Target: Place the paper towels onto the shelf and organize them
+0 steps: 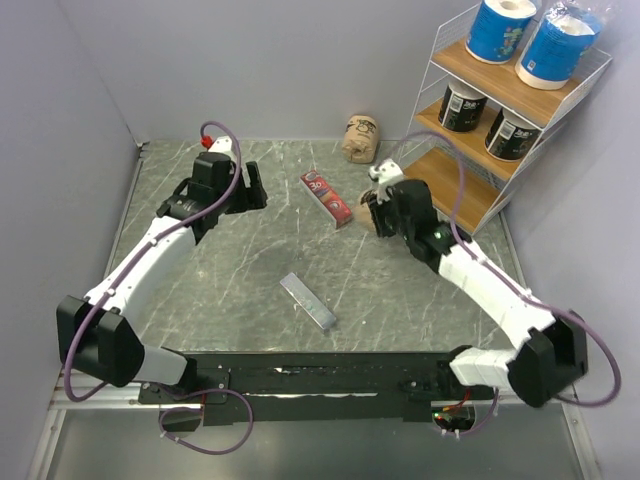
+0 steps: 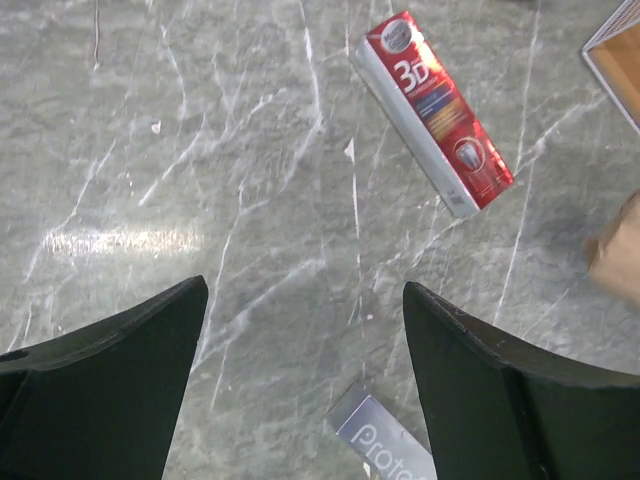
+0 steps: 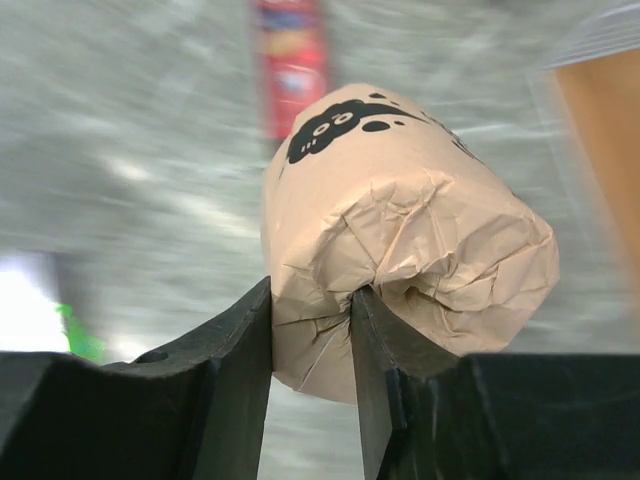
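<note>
The white wire shelf (image 1: 455, 190) at upper right carries two blue rolls (image 1: 502, 28) on its top wooden tier and two black rolls (image 1: 462, 106) on the middle tier. A loose tan roll (image 1: 361, 138) sits on the marbled grey surface (image 2: 200, 150) near the back wall. The right hand (image 3: 310, 330) pinches the crumpled paper end of the held tan roll (image 3: 400, 220), close to the shelf's lowest tier; everything behind it is blurred. The left hand (image 2: 305, 300) hangs with fingers spread wide above the surface, a glossy red packet (image 2: 432, 110) beyond it and a grey bar (image 2: 385, 445) cut off at the bottom edge.
</note>
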`<state>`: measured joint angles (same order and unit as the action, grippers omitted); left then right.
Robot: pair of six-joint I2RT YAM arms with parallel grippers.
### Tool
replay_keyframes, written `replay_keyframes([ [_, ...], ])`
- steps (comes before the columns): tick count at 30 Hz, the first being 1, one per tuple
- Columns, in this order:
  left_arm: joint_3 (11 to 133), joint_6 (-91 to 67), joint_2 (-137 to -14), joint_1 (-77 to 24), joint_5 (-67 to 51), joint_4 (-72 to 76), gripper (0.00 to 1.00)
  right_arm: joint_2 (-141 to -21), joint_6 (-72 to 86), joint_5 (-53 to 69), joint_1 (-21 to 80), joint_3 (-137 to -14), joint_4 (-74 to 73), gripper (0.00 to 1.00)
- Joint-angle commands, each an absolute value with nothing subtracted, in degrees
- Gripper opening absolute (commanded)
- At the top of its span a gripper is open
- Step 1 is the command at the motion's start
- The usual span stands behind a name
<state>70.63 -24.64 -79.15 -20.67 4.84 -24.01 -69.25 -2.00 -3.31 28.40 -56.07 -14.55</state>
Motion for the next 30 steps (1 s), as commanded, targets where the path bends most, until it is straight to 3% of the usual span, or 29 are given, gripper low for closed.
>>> replay_keyframes([
  [1,70.5,-23.5,-74.4,-21.2,5.2,-19.7,0.86,-77.0,-27.1,-17.6,25.2,-66.2,-21.3,0.4],
  [14,69.7,-24.9,-72.9,-22.1,3.2,-18.5,0.86,-93.4,-44.7,-27.3,11.3,-70.6,-8.3,0.4],
  [30,69.7,-24.9,-73.2,-22.1,2.4,-18.4,0.86,-102.0,-48.7,-24.0,3.5,-74.9,-4.8,0.43],
])
